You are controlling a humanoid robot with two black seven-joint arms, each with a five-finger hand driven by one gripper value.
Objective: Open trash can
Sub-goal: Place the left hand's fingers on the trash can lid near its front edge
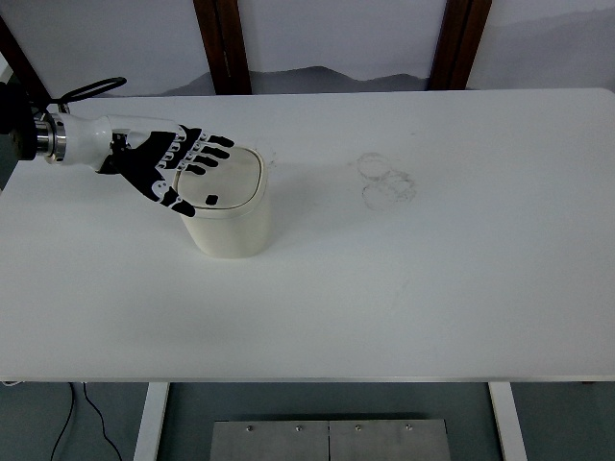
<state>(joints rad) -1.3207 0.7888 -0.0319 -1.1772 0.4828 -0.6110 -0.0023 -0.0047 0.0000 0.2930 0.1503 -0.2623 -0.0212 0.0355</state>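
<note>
A small cream trash can (pixel 231 206) stands on the white table (pixel 404 288), left of the middle. Its lid (pixel 235 178) lies flat and closed, with a small black mark near its front. My left hand (pixel 183 163) comes in from the left edge and hovers over the lid's left side. Its fingers (pixel 209 152) are spread and reach across the lid. It holds nothing. I cannot tell whether the fingertips touch the lid. The right arm is out of view.
Faint ring marks (pixel 386 181) show on the table right of the can. Two dark wooden posts (pixel 223 43) stand behind the table's far edge. A black cable (pixel 91 88) loops by the left wrist.
</note>
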